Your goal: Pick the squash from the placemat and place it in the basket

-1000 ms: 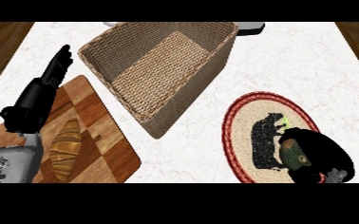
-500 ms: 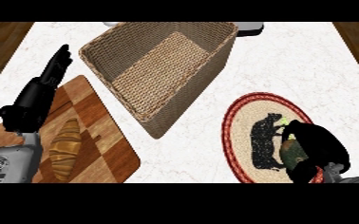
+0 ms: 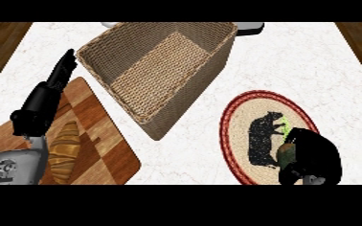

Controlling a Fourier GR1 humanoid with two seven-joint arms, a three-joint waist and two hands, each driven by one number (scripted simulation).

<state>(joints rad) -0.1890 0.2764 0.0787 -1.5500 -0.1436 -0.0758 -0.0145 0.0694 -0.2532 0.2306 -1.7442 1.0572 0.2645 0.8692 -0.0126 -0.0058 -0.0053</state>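
Right hand (image 3: 314, 158): edged inward since a second ago, fingers curled round the squash (image 3: 286, 150) on the placemat's (image 3: 237, 106) near right.
Risk: carry it low and you clip the basket's (image 3: 198, 96) wall — it could slip.
Room: open counter (image 3: 201, 146) between them.
Left hand (image 3: 44, 106): resting at left, fingers straight.

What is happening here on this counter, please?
The robot's right hand is curled round a green squash at the lower edge of the round placemat, on the right of the counter. The squash is not yet in the basket, which stands in the middle with nothing in it. The left hand rests open above a cutting board with a croissant on it.
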